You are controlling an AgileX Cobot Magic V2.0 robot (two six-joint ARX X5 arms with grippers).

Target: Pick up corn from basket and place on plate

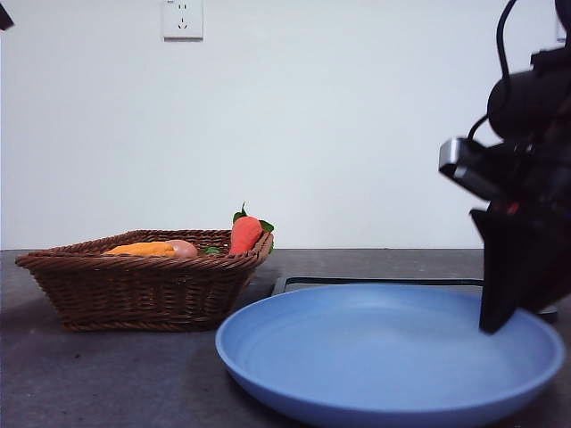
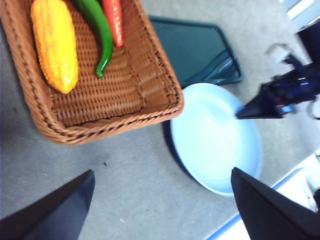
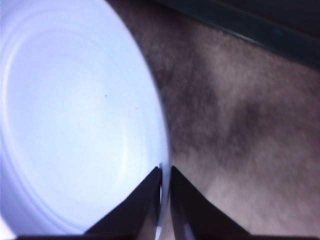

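Corn [image 2: 54, 44] lay in the basket [image 2: 107, 127] with a carrot [image 1: 244, 234], egg [image 1: 183, 249] and green pepper [image 2: 97, 30]. Right gripper [image 3: 164, 176], jaws nearly closed, gripped the bare plate's [image 1: 294, 366] rim; left gripper [image 2: 162, 200] waited with jaws spread.

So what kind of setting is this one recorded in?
Probably an indoor lab tabletop staged for manipulation: a grey table against a bare white wall with a socket, holding a basket of toy vegetables and a blue plate.
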